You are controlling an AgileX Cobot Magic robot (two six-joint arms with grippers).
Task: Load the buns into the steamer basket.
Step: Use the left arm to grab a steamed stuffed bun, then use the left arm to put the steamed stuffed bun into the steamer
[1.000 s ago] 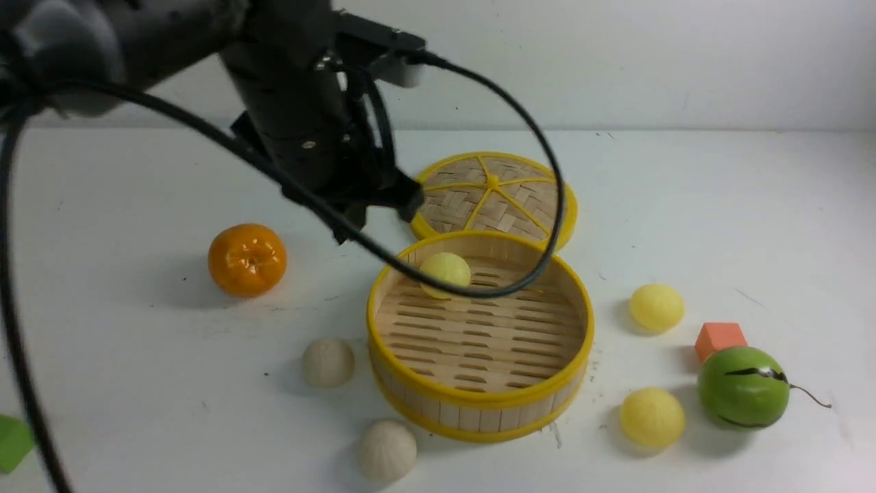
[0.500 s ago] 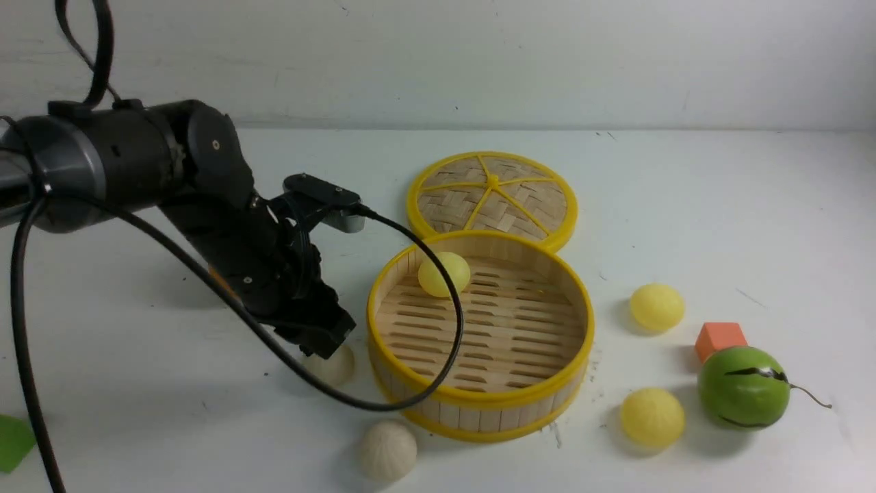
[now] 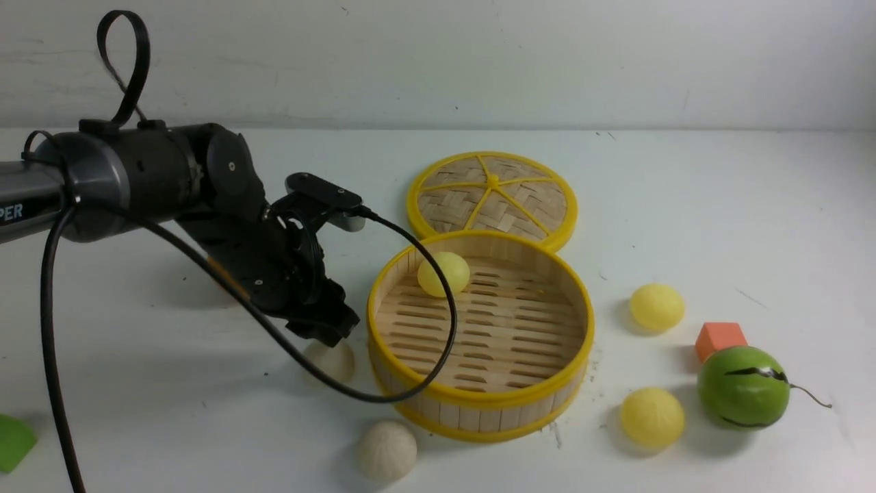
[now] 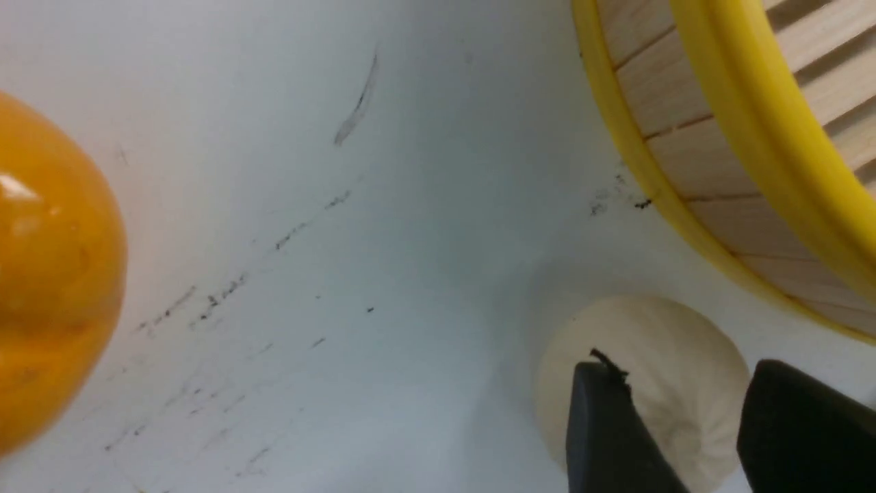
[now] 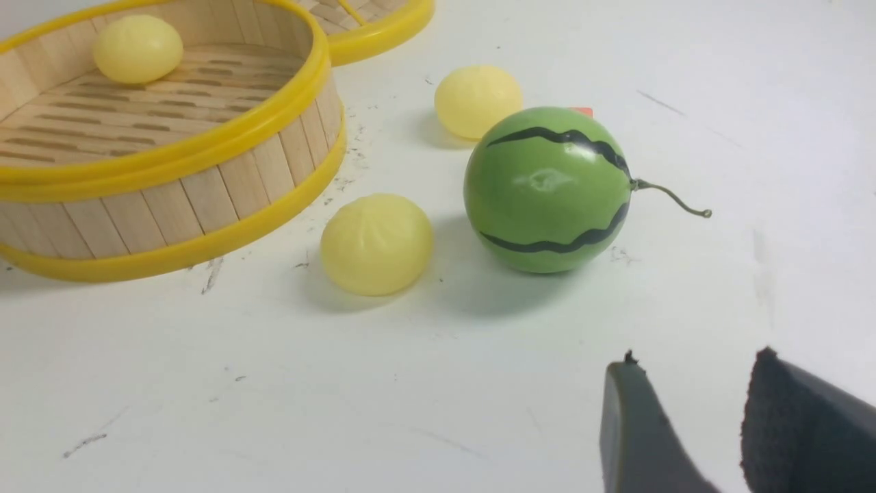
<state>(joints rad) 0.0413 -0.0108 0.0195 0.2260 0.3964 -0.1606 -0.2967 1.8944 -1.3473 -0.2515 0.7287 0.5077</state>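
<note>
The steamer basket (image 3: pixel 479 414) stands mid-table with one pale yellow bun (image 3: pixel 443 274) on its slatted floor. My left gripper (image 3: pixel 328 335) hangs low just left of the basket, over an off-white pleated bun (image 3: pixel 335 361). In the left wrist view the left gripper (image 4: pixel 684 370) is open, its fingers astride that bun (image 4: pixel 643 322), close to the basket wall (image 4: pixel 691 157). A second off-white bun (image 3: pixel 387 450) lies near the front. Two yellow buns (image 3: pixel 656 307) (image 3: pixel 651 417) lie to the right. My right gripper (image 5: pixel 697 359) is open and empty, short of those buns (image 5: pixel 376 243) (image 5: pixel 478 100).
The woven lid (image 3: pixel 493 195) lies flat behind the basket. A green striped ball (image 3: pixel 742 387) and an orange-red block (image 3: pixel 718 339) sit at the right. The orange fruit (image 4: pixel 48 274) is behind my left arm. The arm's cable (image 3: pixel 410 390) loops over the basket's front. A green piece (image 3: pixel 14 441) lies at the left edge.
My left arm swung from above the basket's back edge down to the off-white bun on the basket's left, and its jaws opened. Buns and basket stayed put.
</note>
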